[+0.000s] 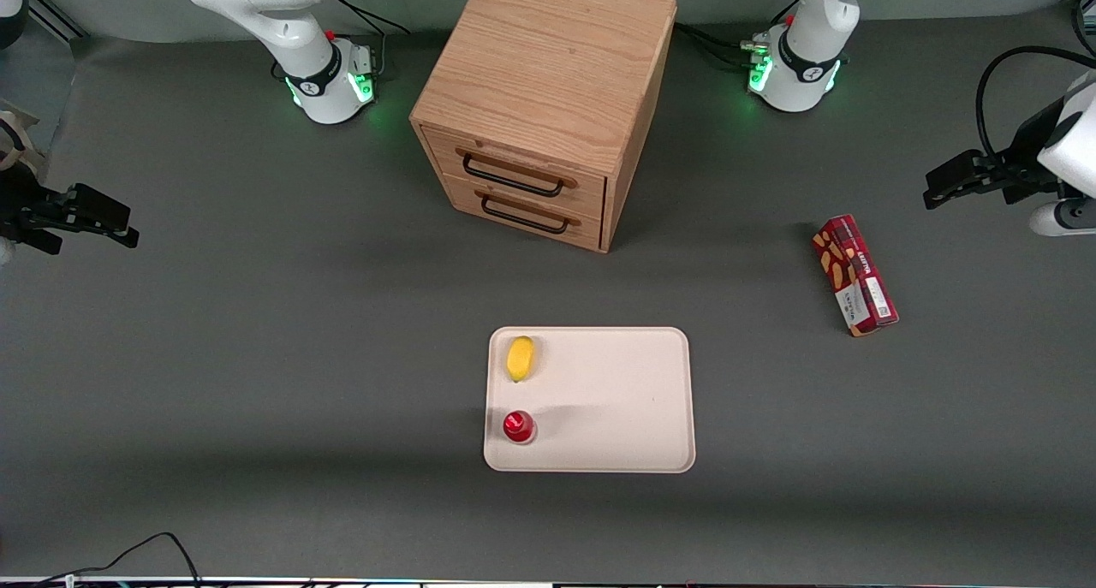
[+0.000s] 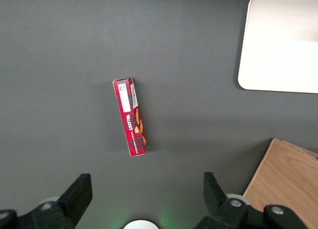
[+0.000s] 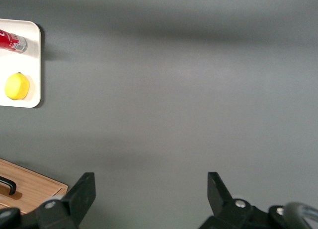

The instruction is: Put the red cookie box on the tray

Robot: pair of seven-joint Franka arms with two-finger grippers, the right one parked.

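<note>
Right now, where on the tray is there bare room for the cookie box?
The tray is crowded only along its edge toward the parked arm's end, where the lemon and red can sit. The middle and the half toward the working arm's end are bare. The box lies on the table; the open gripper hovers above it.

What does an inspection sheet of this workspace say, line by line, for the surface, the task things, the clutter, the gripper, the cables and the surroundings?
Surface: dark grey table, flat mat.
Task things: red cookie box lies flat on the table toward the working arm's end, apart from the tray.
Clutter: lemon and small red can on the tray; wooden drawer cabinet, both drawers shut.
Gripper: left gripper open, empty, above the table, short of the box.
Cables: black cable at the table edge nearest the front camera; cables at the arm bases.
Surroundings: white robot arm bases with green lights, pale wall at the back.
</note>
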